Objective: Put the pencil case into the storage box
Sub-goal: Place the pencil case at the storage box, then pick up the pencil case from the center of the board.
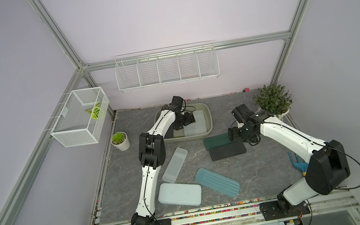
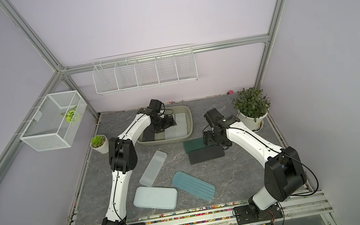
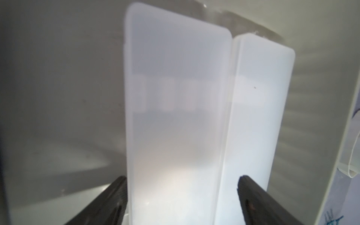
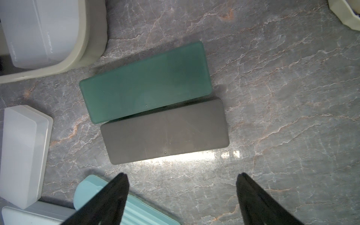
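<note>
The storage box (image 1: 187,137), a shallow olive-beige plastic tub with rounded corners, stands at 12 o'clock on the marble-patterned table (image 1: 267,167). In it two frosted pencil cases lie side by side.

The left wrist view shows them closest. The first frosted case (image 3: 175,97) is smooth, translucent and round-cornered, and the second frosted case (image 3: 263,97) touches its long edge. The left gripper (image 3: 182,179) hangs over the first one with its fingers wide apart, one at each long side, and does not clamp it.

A top view adds a dark flat thing (image 2: 148,136) at the 9 o'clock end of the box, partly hidden by the arm.

At 4 o'clock from the box, the matte green case (image 4: 146,81) and the grey case (image 4: 165,132) lie flat and touching. The right gripper (image 4: 182,175) hovers near them with its fingers spread and empty. At 6 o'clock lies a ribbed teal case (image 1: 217,182).
</note>
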Robot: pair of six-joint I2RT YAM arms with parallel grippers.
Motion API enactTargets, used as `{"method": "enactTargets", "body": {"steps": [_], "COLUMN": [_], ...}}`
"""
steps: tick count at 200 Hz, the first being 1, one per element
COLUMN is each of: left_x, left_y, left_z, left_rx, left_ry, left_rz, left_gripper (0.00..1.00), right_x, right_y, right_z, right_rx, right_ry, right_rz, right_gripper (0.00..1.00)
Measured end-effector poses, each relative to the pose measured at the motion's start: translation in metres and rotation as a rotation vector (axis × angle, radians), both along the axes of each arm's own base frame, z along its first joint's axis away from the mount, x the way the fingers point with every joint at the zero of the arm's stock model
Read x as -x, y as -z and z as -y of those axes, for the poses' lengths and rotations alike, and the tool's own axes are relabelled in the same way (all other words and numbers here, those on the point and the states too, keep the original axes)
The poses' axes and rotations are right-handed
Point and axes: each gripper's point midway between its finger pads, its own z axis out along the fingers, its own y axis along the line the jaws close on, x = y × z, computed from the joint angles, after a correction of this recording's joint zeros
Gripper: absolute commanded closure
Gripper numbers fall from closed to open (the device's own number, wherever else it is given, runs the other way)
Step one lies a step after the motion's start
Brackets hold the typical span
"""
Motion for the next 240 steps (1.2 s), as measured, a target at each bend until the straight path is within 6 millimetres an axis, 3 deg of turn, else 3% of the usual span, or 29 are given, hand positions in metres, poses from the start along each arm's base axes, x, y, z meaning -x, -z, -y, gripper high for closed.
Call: {"method": "enactTargets", "body": {"steps": [51, 84, 104, 128, 147, 161, 181, 218, 240], "left_x": [0.004, 0.005, 0.005, 0.009, 0.029, 0.053, 0.102, 0.207, 0.239], "left_y": [-0.001, -0.012, -0.037, -0.09, -0.128, -0.138, -0.122, -0.047, -0.026], "left_z": [0.006, -0.002, -0.014, -0.033, -0.055, -0.071, -0.094, -0.115, -0.127], "left_rx": [0.008, -0.037, -0.094, -0.148, -0.197, -0.242, -0.342, -0.495, -0.505], "left_ry": [0.011, 0.009, 0.005, -0.002, 0.004, 0.024, 0.088, 0.277, 0.314], "left_rz": [-0.004, 0.017, 0.072, 0.185, 0.252, 0.264, 0.213, 0.016, -0.054], "left_gripper": [0.04, 0.0, 0.0, 0.0, 0.0, 0.0, 0.0, 0.0, 0.0], "right_x": [-0.001, -0.001, -0.001, -0.001, -0.001, -0.001, -0.001, -0.001, -0.001], "right_y": [0.0, 0.0, 0.0, 0.0, 0.0, 0.0, 0.0, 0.0, 0.0], "right_z": [0.0, 0.0, 0.0, 0.0, 0.0, 0.0, 0.0, 0.0, 0.0], "right_rx": [-0.002, -0.002, -0.002, -0.002, -0.002, -0.001, -0.001, -0.002, -0.002], "right_ry": [0.003, 0.003, 0.003, 0.003, 0.003, 0.003, 0.003, 0.003, 0.003], "right_rz": [0.002, 0.002, 0.002, 0.002, 0.002, 0.002, 0.002, 0.002, 0.002], "right_gripper": [0.09, 0.09, 0.09, 0.09, 0.09, 0.09, 0.09, 0.09, 0.09]}}
